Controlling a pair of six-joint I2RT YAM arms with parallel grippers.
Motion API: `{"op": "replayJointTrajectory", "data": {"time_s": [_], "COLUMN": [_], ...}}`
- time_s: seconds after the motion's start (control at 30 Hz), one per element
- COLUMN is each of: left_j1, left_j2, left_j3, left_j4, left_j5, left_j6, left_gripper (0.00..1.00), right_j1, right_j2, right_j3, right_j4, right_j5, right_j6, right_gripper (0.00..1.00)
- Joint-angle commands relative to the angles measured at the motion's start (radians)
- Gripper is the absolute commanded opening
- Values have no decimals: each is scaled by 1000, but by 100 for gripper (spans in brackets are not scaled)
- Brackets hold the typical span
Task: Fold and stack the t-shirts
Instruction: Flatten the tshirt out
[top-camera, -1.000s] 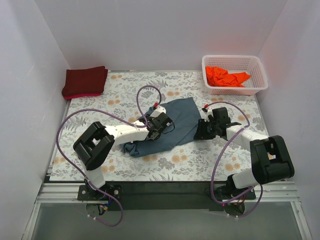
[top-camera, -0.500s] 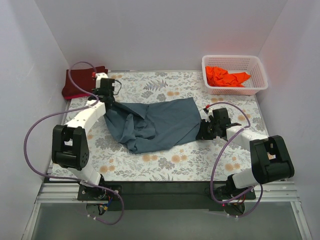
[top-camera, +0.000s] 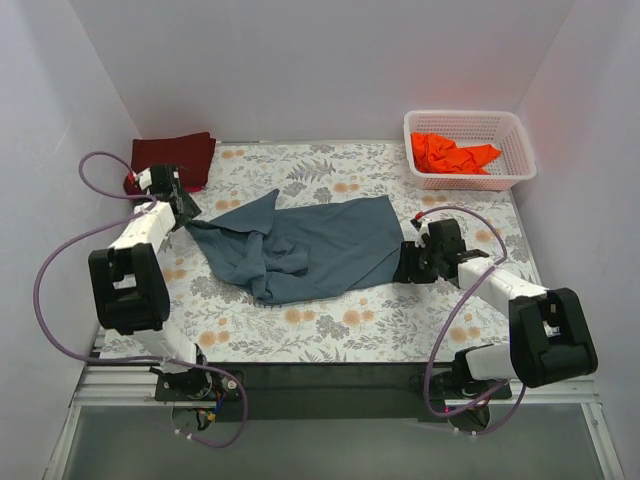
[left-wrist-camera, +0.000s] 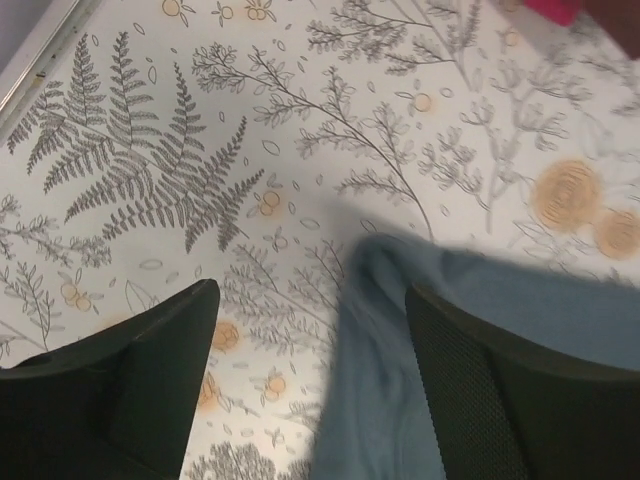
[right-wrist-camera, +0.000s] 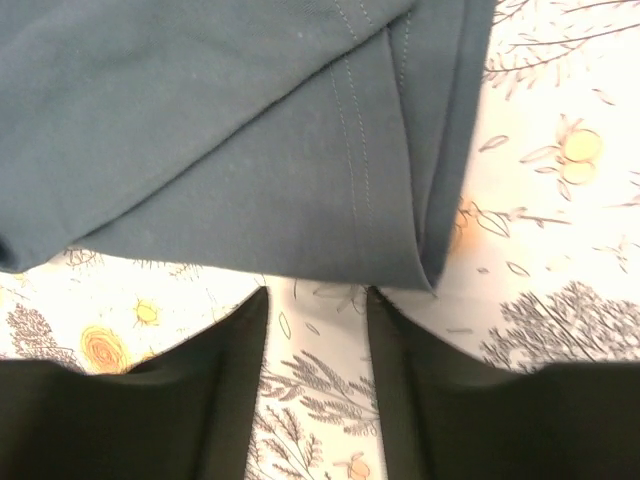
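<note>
Since my blue-grey shirt (top-camera: 310, 250) lies long from left to right across the middle of the surface (top-camera: 330, 165), each end is near one arm. My left gripper (top-camera: 183, 212) is spread wide around the left tip, pinching nothing. My right gripper (top-camera: 408, 264) is spread too, with the shirt just in front of it. From above I cannot see that; my right wrist view shows it

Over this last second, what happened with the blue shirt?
The left gripper pulled the blue-grey shirt out to the far left, spreading it, then let go; it stands open over the corner. The right gripper stayed at the right hem. The maroon shirt, and the orange shirt in the basket, did not move.
</note>
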Motion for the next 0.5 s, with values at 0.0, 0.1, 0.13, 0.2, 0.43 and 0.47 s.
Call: {"op": "replayJointTrajectory", "data": {"time_s": [0.0, 0.1, 0.13, 0.2, 0.43, 0.47], "left_j1": [3, -29, -60, -212, -594, -626], "left_j2": [-200, -328, -356, -421, -363, -338], "left_j3": [-20, -55, -63, -86, -102, -93], "left_j4": [-8, -17, -26, -47, -104, -104], "left_j5": [52, 166, 178, 142, 114, 109], "left_j6": [-74, -105, -107, -117, -240, -242], "left_gripper": [77, 82, 84, 84, 84, 84], "right_j1": [13, 46, 53, 78, 145, 148], "right_j2": [-85, -132, -140, -151, -99, -93], "right_j3": [11, 34, 40, 57, 68, 63], "right_j4": [-67, -70, -71, -70, -51, -47], "right_j5": [44, 42, 42, 41, 65, 64], "right_j6": [-25, -28, -28, -29, -43, -45], "right_gripper": [53, 59, 59, 60, 61, 61]}}
